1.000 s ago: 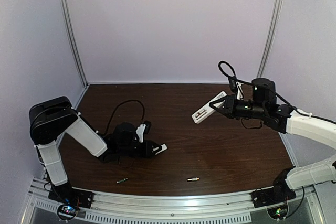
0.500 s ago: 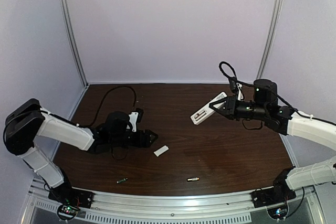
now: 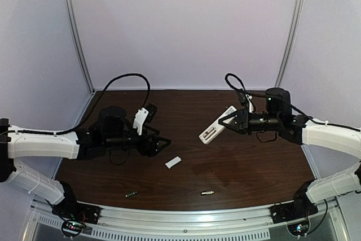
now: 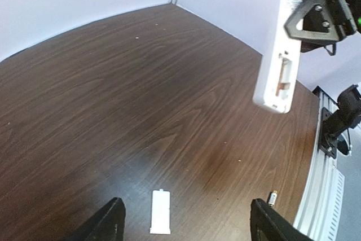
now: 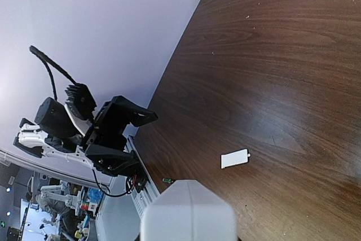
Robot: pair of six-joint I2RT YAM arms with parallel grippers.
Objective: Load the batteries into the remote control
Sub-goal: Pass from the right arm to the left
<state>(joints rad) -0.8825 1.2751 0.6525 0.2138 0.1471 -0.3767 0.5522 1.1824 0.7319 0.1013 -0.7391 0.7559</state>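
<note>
Currently right claw (image 3: 230,121) grips the remote (image 3: 214,128) by one end, lifted off the table (image 3: 254,167), battery slot uncovered. Left claw (image 3: 163,143) wide and empty, by the white cover (image 3: 173,162). One battery (image 3: 131,195) and the other battery (image 3: 207,193) lie near the front edge, well apart

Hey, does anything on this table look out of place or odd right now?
Nothing damaged. The white cover lies loose mid-table; one battery and the other battery sit apart near the front edge, outside the remote control.
</note>
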